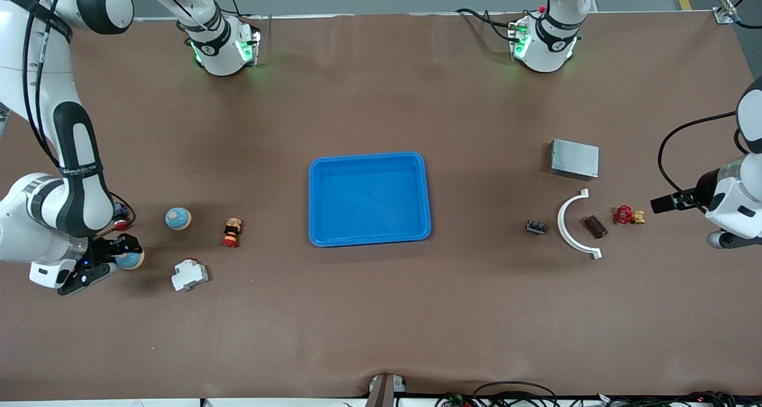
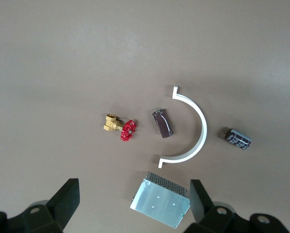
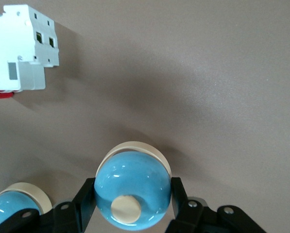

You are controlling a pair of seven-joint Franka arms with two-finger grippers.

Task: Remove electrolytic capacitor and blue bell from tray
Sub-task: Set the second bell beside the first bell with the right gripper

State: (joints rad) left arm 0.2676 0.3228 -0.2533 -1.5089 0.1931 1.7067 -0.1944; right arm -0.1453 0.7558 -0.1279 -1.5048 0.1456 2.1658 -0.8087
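- Right end effector, low at the right arm's end of the surface, is pinching a blue bell between its two fingers; in the right wrist view the bell's cream button faces the camera.
- A second blue bell rests on the surface just beside the held one, a little farther from the front camera.
- A white breaker block lies near the held bell, nearer to the front camera than the second bell; a small red and yellow part lies between that bell and the tray.
- An empty blue tray sits mid-surface.
- Left end effector hangs with its fingers spread wide over the left arm's end of the surface, gripping nothing.
- The dark brown capacitor lies there inside the curve of a white arc bracket.
- A red-handled brass valve lies just beside the capacitor; a small black component lies outside the bracket, toward the tray.
- A grey metal box lies farther from the front camera than the bracket.
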